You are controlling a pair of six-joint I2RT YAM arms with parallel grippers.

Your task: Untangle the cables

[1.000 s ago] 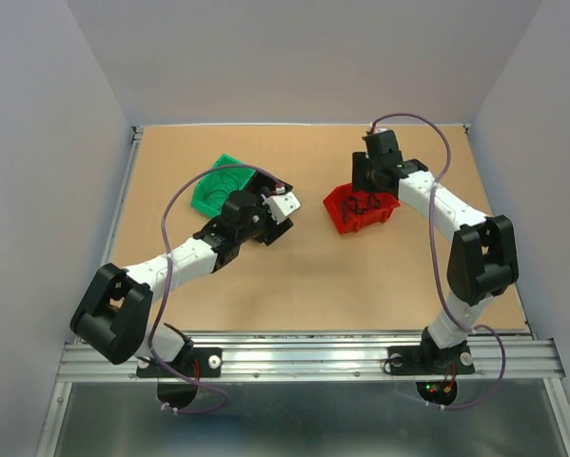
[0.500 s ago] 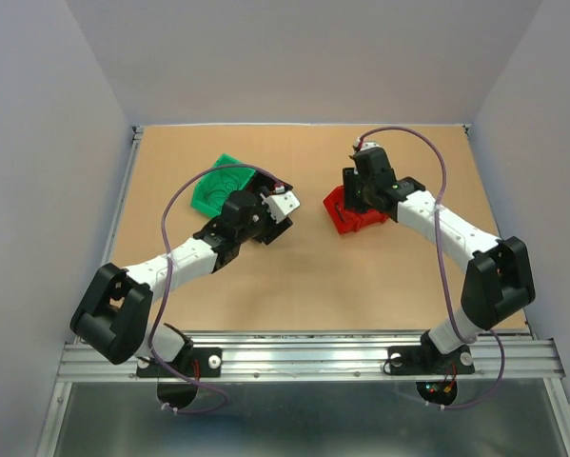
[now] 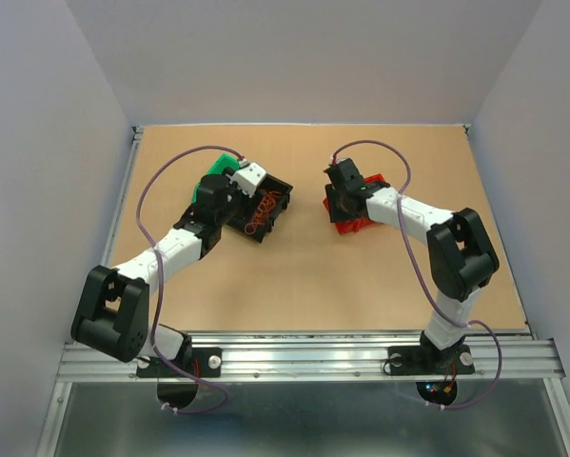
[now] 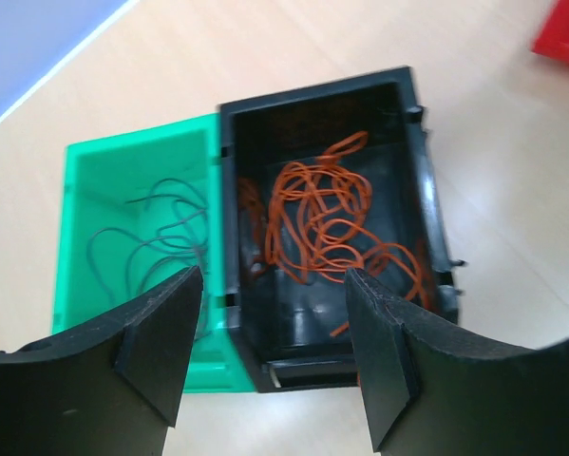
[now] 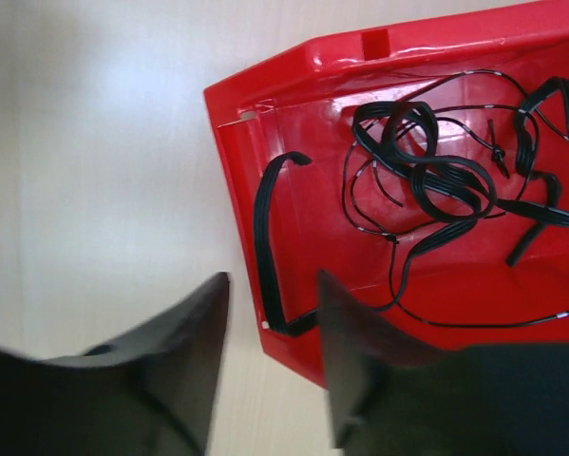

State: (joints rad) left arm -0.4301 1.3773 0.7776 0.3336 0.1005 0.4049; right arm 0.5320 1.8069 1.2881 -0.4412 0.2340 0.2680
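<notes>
The cables lie sorted in three bins. Orange cables (image 4: 322,214) (image 3: 258,217) fill a black bin (image 4: 419,180) (image 3: 277,195). Thin dark cables (image 4: 161,233) lie in the green bin (image 4: 94,171) (image 3: 224,162) beside it. Black cables (image 5: 436,180) are looped in a red bin (image 5: 293,104) (image 3: 359,225). My left gripper (image 4: 275,361) (image 3: 229,195) hovers open over the near ends of the green and black bins, holding nothing. My right gripper (image 5: 270,351) (image 3: 338,192) is open, its fingers on either side of the red bin's left wall, where a black cable (image 5: 262,237) runs along the inside.
The three bins stand on a tan table (image 3: 304,276) walled by grey panels. Thick purple cables (image 3: 161,190) arch over both arms. A corner of the red bin (image 4: 564,33) shows at the top right of the left wrist view. A metal rail (image 3: 313,357) runs along the near edge.
The left arm swung forward and to the left, uncovering the black bin with the orange cables. The right gripper travelled left to the red bin's left wall, its jaws narrowing slightly.
</notes>
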